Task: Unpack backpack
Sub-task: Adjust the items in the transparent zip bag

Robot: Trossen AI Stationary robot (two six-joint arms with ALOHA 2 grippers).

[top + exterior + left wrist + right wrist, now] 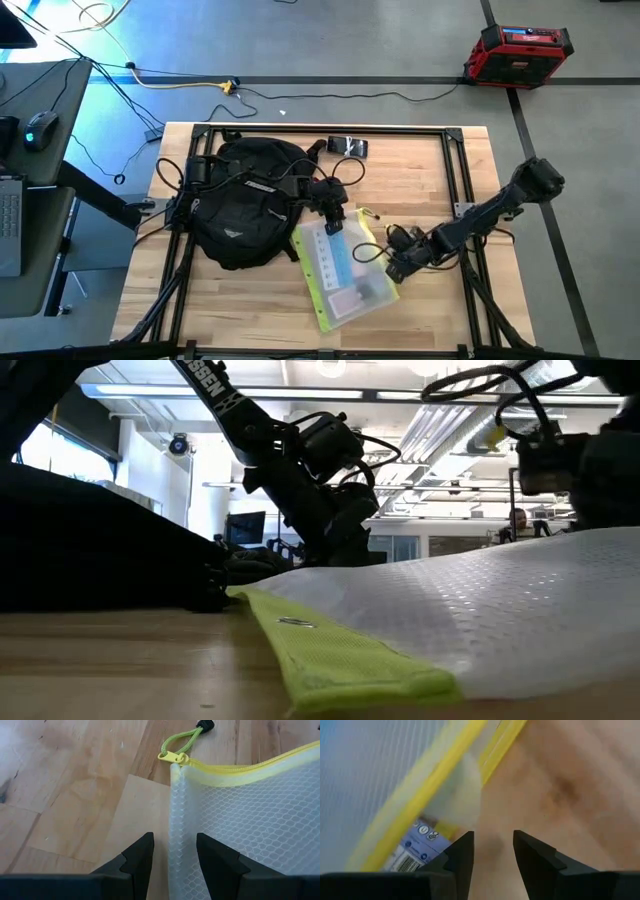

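The black backpack (245, 200) lies on the table's left half. Beside it, toward the near right, a clear mesh pouch (340, 270) with yellow-green trim lies flat, with cards and a grey item inside. My left gripper (175, 862) is open at the pouch's far corner. Its fingers stand on either side of the pouch's side edge (177, 820), just short of the yellow zipper pull (172, 756). My right gripper (493, 855) is open at the pouch's right edge (470, 785), pointing steeply down, with bare wood between its fingers. My left gripper comes at the pouch slanting down from the backpack's side. The raised side edge (176, 840) runs along the gap between its fingers, and one finger (215, 860) stands over the mesh. I cannot tell whether either finger touches the pouch.
A small dark flat object (348, 146) lies near the table's far edge. Black frame rails (455, 180) run along the table's sides. Cables trail from the backpack area to the left arm. A red and black case (517, 55) sits on the floor beyond the far right corner.
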